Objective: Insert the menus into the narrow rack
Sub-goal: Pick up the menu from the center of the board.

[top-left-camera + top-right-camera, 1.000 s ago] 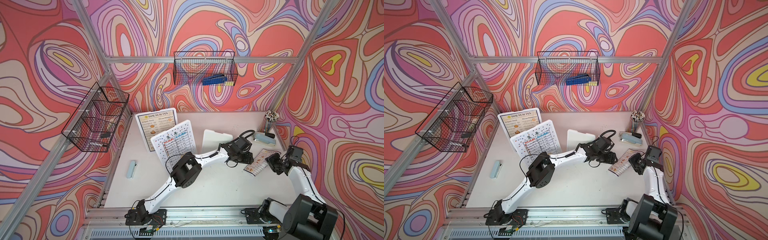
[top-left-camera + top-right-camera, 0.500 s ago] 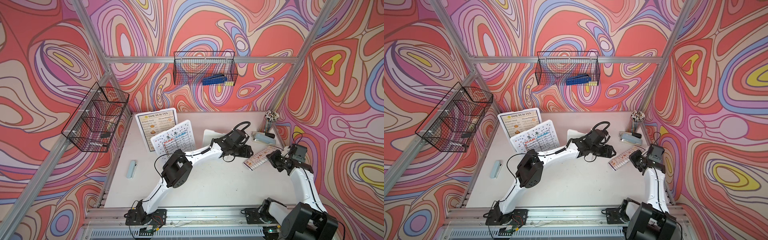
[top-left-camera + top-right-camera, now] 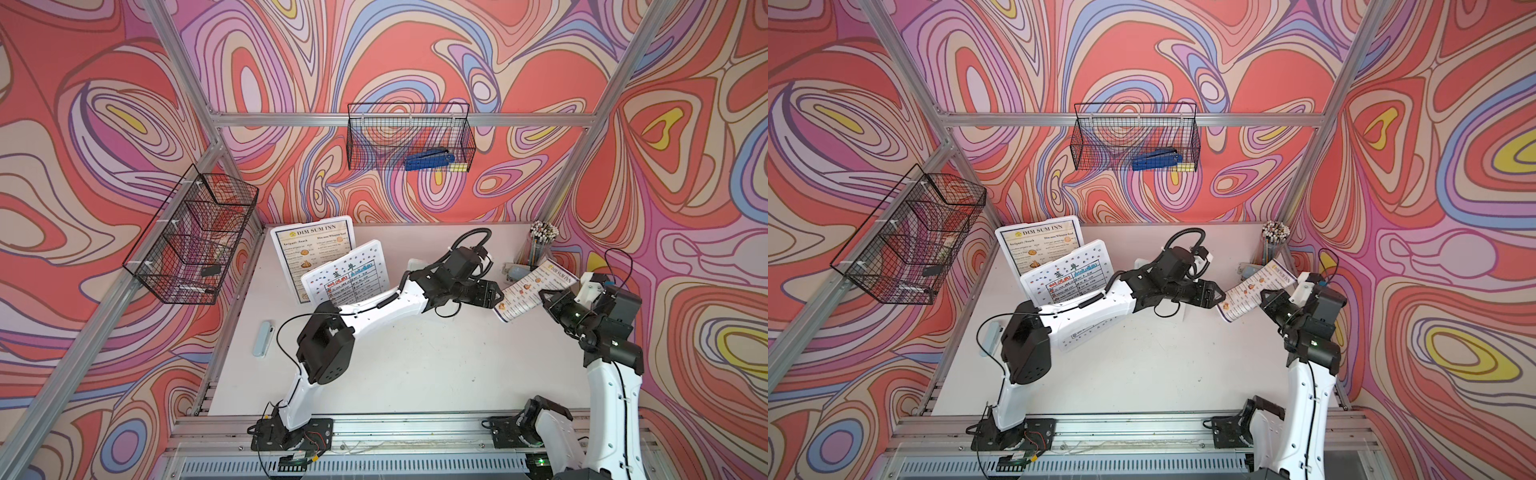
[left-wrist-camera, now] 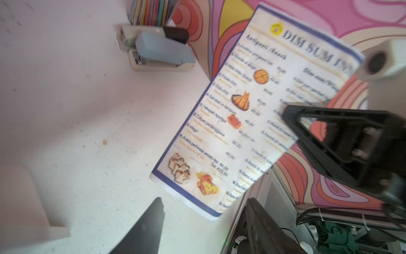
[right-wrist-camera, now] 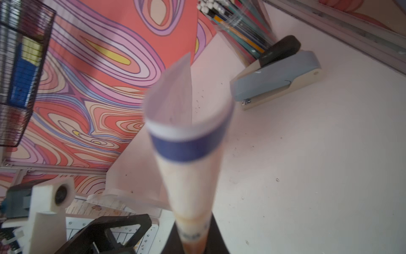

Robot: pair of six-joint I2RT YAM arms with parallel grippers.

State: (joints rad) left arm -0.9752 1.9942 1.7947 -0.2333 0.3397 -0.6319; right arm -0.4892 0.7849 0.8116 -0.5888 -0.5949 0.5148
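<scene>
- The white tabletop (image 3: pixel 415 374) is bare across its middle. Everything in play sits toward its back and right edge.
- The white-and-black left arm (image 3: pixel 374 309) reaches across the tabletop. Over the last second its elbow has drifted left while its wrist stayed at the right side.
- The large blue-bordered DIM SUM INN menu sheet (image 3: pixel 311 245) and the white table-printed menu sheet with icon-dotted border (image 3: pixel 353 278) stand tilted and overlapping at the back left, unchanged. What props them is hidden.
- The small blue-bordered DIM SUM INN menu sheet (image 3: pixel 528 291) is what changed. A second ago it lay low by the right edge. Now it is raised and slanted, with its far end near the clear cup of pencils (image 3: pixel 540 241). In the right wrist view it bows along its length.
- A white slab-like piece (image 3: pixel 415 266) peeks out behind the left wrist. It may be the narrow rack, but I cannot tell.
- The right fingers (image 3: pixel 555 306) have closed and are now clamped on one long edge of the small sheet.
- The left fingers (image 4: pixel 151 224) stand apart just beside the sheet's lower corner, gripping nothing.
- The pickup looks done, with carrying and slotting still ahead. The bowed, floppy sheet will likely need its leading edge steadied to enter a narrow slot.
</scene>
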